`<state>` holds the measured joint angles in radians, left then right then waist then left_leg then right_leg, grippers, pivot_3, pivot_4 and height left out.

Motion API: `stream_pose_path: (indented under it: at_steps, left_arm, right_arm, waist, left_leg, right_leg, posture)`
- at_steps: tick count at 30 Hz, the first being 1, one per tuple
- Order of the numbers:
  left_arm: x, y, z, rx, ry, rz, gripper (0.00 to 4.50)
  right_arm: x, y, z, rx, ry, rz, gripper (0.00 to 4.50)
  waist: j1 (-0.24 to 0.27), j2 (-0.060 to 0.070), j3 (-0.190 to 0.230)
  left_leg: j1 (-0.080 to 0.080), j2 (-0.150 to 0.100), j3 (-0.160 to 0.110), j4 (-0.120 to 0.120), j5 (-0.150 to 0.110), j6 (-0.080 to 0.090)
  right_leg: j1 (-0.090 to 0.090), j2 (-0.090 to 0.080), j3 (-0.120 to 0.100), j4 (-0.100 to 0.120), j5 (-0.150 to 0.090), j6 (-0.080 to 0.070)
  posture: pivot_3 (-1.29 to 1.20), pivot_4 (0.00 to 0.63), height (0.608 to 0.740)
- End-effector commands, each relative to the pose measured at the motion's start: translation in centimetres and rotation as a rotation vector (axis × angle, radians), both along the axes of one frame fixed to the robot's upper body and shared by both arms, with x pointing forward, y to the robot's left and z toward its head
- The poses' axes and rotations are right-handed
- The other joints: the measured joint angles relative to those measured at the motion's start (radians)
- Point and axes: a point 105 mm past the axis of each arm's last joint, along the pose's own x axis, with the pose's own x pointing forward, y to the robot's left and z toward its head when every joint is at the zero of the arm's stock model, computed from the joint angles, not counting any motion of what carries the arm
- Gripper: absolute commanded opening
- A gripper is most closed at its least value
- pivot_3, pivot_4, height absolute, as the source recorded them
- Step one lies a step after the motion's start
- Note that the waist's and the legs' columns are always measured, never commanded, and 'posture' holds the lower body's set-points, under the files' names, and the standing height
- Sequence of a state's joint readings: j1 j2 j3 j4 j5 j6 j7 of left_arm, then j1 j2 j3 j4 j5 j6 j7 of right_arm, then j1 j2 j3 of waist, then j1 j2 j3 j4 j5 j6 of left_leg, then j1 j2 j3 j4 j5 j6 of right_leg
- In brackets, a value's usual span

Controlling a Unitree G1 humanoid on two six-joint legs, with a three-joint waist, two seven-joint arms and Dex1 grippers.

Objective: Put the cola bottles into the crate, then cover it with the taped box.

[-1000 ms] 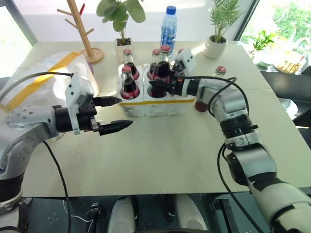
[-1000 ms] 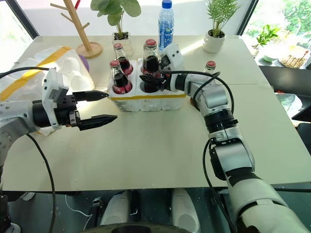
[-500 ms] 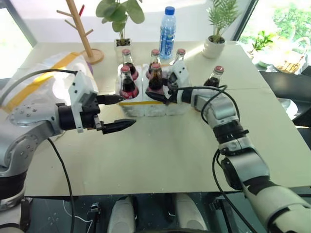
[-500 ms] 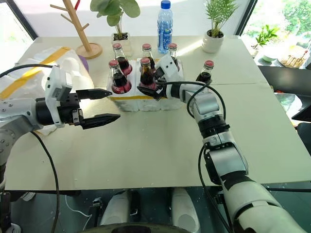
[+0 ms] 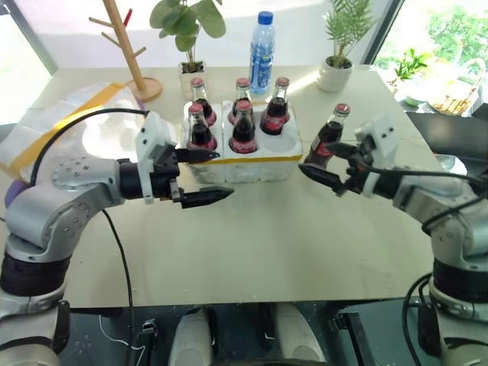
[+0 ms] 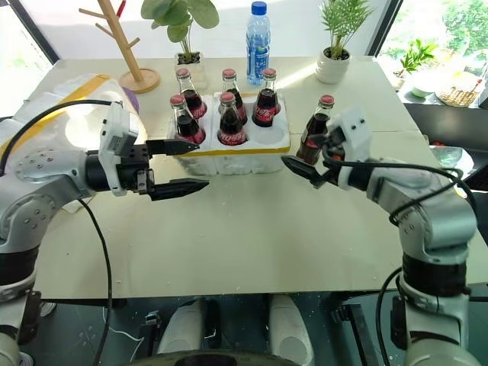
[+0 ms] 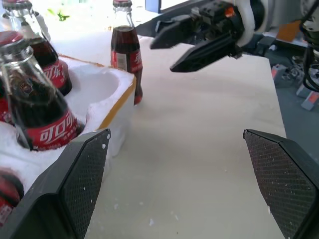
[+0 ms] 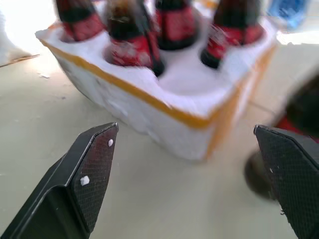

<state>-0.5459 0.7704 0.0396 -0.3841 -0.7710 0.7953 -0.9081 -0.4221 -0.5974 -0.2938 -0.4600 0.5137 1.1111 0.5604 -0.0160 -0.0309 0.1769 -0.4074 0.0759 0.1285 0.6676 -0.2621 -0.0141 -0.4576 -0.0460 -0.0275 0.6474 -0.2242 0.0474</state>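
The crate [image 5: 244, 165], a low white foam block with a yellow band, stands mid-table with several cola bottles [image 5: 244, 130] upright in its wells; its front right well [image 5: 283, 142] is empty. One more cola bottle [image 5: 326, 137] stands on the table just right of the crate. My right gripper [image 5: 315, 156] is open beside and in front of that bottle, holding nothing. My left gripper [image 5: 226, 174] is open at the crate's front left corner, empty. The taped box [image 5: 69, 122] lies at the left, behind my left arm. The left wrist view shows the loose bottle [image 7: 124, 50] and the right gripper [image 7: 162, 55].
Behind the crate stand a blue-capped water bottle [image 5: 261, 42], a wooden peg rack [image 5: 130, 46] and two potted plants [image 5: 191, 30] [image 5: 339, 46]. Bare tabletop [image 5: 252, 244] runs from the crate to the near edge.
My right gripper set its bottle into the crate's front middle well, opened, and drew back right to beside the loose bottle. My left gripper edged right toward the crate.
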Motion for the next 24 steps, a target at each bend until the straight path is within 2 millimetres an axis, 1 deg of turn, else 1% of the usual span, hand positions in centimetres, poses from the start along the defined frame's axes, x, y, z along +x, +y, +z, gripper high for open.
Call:
stream_pose_path:
  at_steps: [1,3,5,9,17,22,23,24]
  left_arm:
    - [0.1,-0.6,0.9,-0.003,-0.055,-0.029,4.50]
    - [0.1,-0.8,1.0,-0.004,-0.057,-0.040,4.50]
    - [0.2,-1.0,1.0,-0.003,-0.058,-0.047,4.50]
    - [0.2,-1.2,1.2,-0.004,-0.062,-0.056,4.50]
    - [0.2,-1.1,1.3,-0.001,-0.071,-0.041,4.50]
    - [0.3,-1.0,1.3,-0.001,-0.073,-0.028,4.50]
    - [0.3,-0.9,1.3,-0.001,-0.075,-0.022,4.50]
    - [0.4,-0.8,1.4,-0.002,-0.078,-0.014,4.50]
  right_arm:
    - [0.5,-2.4,0.9,0.017,-0.073,-0.169,4.46]
    - [1.1,-3.0,0.3,0.043,-0.080,-0.225,4.46]
    - [1.7,-3.2,-0.2,0.063,-0.083,-0.247,4.46]
    - [3.2,-2.6,-0.5,0.114,-0.095,-0.237,4.46]
    - [7.0,-1.7,-1.4,0.129,-0.110,-0.226,4.46]
    - [9.0,-1.0,-1.6,0.137,-0.107,-0.216,4.46]
    - [9.2,-1.0,-1.6,0.135,-0.110,-0.215,3.97]
    - [9.4,-1.1,-1.4,0.127,-0.119,-0.210,3.67]
  waist:
    - [0.000,0.000,0.000]
    - [-0.001,0.000,0.000]
    - [0.001,0.000,0.000]
    - [0.001,0.000,0.000]
    - [-0.001,0.000,0.000]
    - [-0.001,0.000,0.000]
    - [-0.001,0.000,0.000]
    - [-0.001,0.000,0.000]
  left_leg:
    - [0.000,0.000,0.000,0.000,0.000,0.000]
    - [0.000,-0.001,0.000,0.000,0.000,0.000]
    - [0.000,-0.001,0.000,0.000,0.000,0.000]
    - [0.000,-0.001,0.000,0.000,0.000,0.000]
    - [0.000,-0.001,-0.001,0.000,0.000,0.000]
    - [-0.001,-0.001,-0.001,0.000,0.000,0.000]
    - [-0.001,-0.001,-0.001,0.000,0.000,0.000]
    - [-0.001,-0.001,-0.001,0.000,0.000,0.000]
  right_leg:
    - [0.000,0.000,0.000,0.000,0.000,0.000]
    - [0.000,0.000,0.000,0.000,0.000,0.000]
    - [0.000,0.000,0.000,0.000,0.000,0.000]
    - [0.000,0.000,0.000,0.000,0.000,0.000]
    - [0.000,0.000,0.000,0.000,0.000,0.000]
    - [0.000,0.000,0.000,0.000,0.000,0.000]
    - [0.000,0.000,0.000,0.000,0.000,0.000]
    - [0.000,0.000,0.000,0.000,0.000,0.000]
  posture:
    - [0.00,0.150,0.740]
    - [0.00,0.150,0.740]
    - [0.00,0.150,0.740]
    - [0.00,0.150,0.740]
    - [0.00,0.150,0.740]
    - [0.00,0.150,0.740]
    - [0.00,0.150,0.740]
    - [0.00,0.150,0.740]
